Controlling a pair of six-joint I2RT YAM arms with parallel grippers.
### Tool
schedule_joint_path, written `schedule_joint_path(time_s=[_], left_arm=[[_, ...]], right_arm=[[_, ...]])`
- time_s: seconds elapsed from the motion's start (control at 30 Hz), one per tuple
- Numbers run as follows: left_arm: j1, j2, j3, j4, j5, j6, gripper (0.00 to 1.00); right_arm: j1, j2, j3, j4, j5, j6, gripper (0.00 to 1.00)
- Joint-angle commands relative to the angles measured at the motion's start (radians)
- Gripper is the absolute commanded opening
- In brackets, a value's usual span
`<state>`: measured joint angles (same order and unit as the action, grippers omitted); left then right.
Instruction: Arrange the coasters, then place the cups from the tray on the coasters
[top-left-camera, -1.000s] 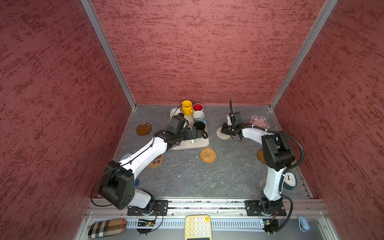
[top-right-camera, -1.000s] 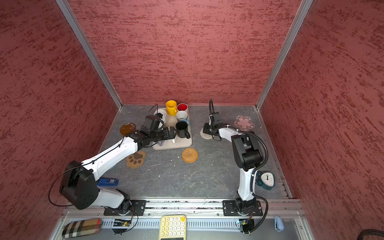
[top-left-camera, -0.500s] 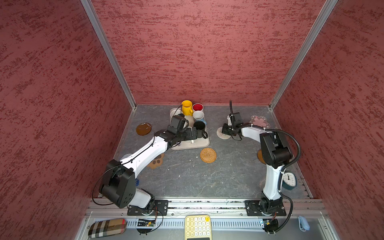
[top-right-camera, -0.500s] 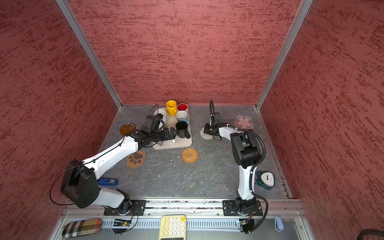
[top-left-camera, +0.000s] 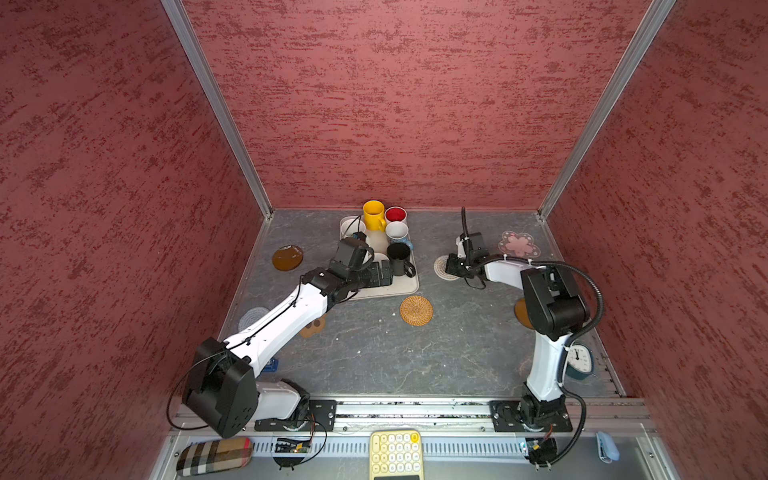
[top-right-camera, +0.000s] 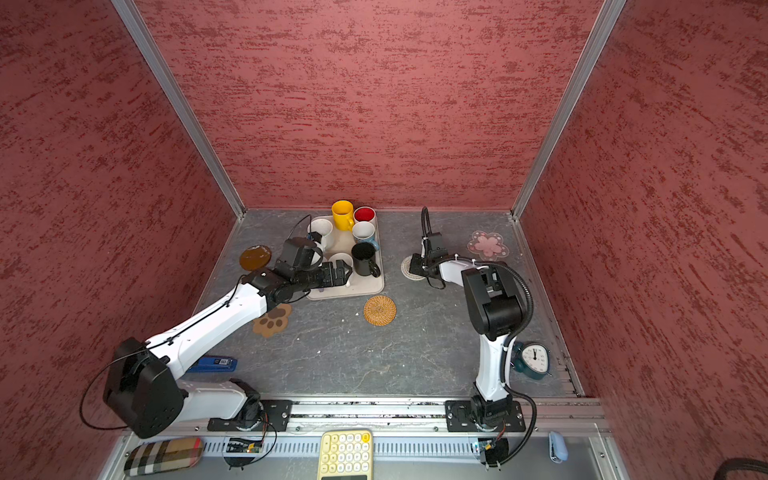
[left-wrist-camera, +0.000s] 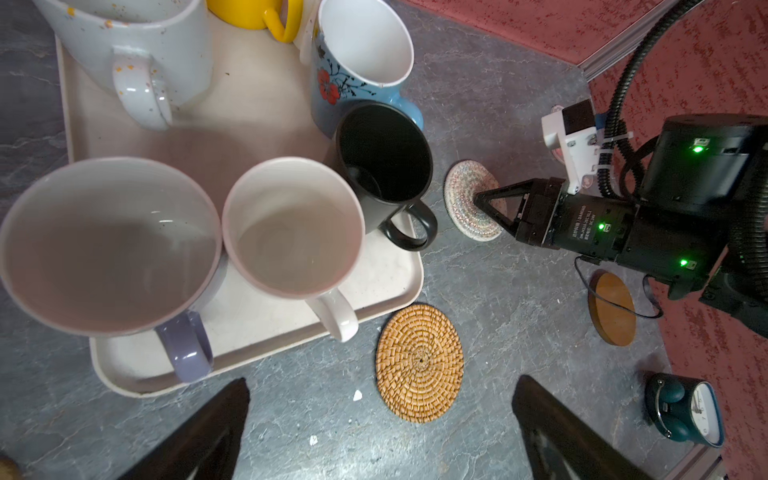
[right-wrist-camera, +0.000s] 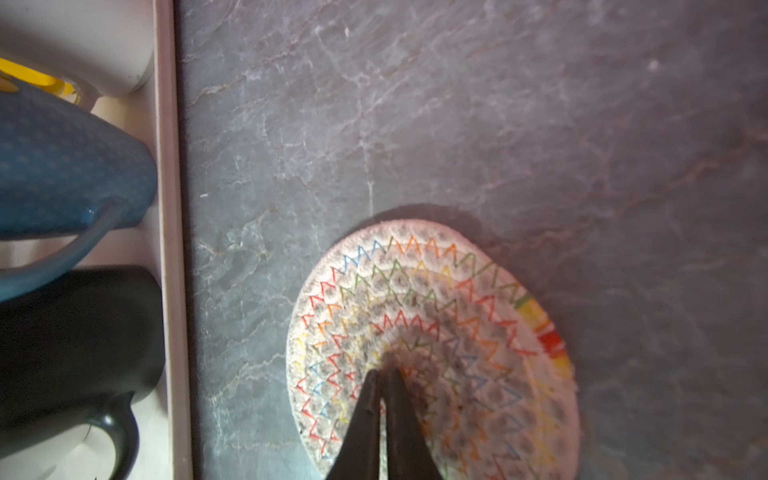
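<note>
Sliding the whitish woven coaster pinned beneath the pressed-together tips of the right end effector, press lightly and flat, steer it away from the tray just beside, and leave the spread-wide left end effector clear of the cups ahead of it.

The grey stone tabletop holds a cream tray near the back. Flat on the tabletop lie a brown round mat at the left, a grey woven mat, a paw mat, a tan rattan mat, a white woven mat, a pink flower mat and another brown disc. A small clock stands front right.
</note>
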<state>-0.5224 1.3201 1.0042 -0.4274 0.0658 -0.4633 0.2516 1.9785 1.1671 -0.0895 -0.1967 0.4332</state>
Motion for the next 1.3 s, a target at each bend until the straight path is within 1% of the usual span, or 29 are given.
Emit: schedule_joint_path(time_s=[0.0,0.3,0.73,1.03,1.27], left_arm=[[-0.005,-0.043,-0.03,-0.008,-0.033,-0.018,1.0],[-0.009,-0.138,-0.115,-0.02,-0.055,-0.043,1.0],[-0.022,-0.331,-0.302,-0.015,-0.066,-0.097,0.99],[-0.042,-0.418,-0.362,-0.046,-0.089,-0.113,0.99],[-0.066,-0.453,-0.398,-0.056,-0.111,-0.135,0.99]], right_arm=[[-0.002,-0.023,-0.061,-0.037,0.023,0.0,0.09],[0.021,-0.121,-0.197,-0.02,0.035,0.012,0.08],[0.136,-0.28,-0.408,-0.013,0.077,0.056,0.08],[0.206,-0.374,-0.502,-0.024,0.098,0.091,0.08],[0.233,-0.427,-0.554,-0.029,0.112,0.11,0.08]])
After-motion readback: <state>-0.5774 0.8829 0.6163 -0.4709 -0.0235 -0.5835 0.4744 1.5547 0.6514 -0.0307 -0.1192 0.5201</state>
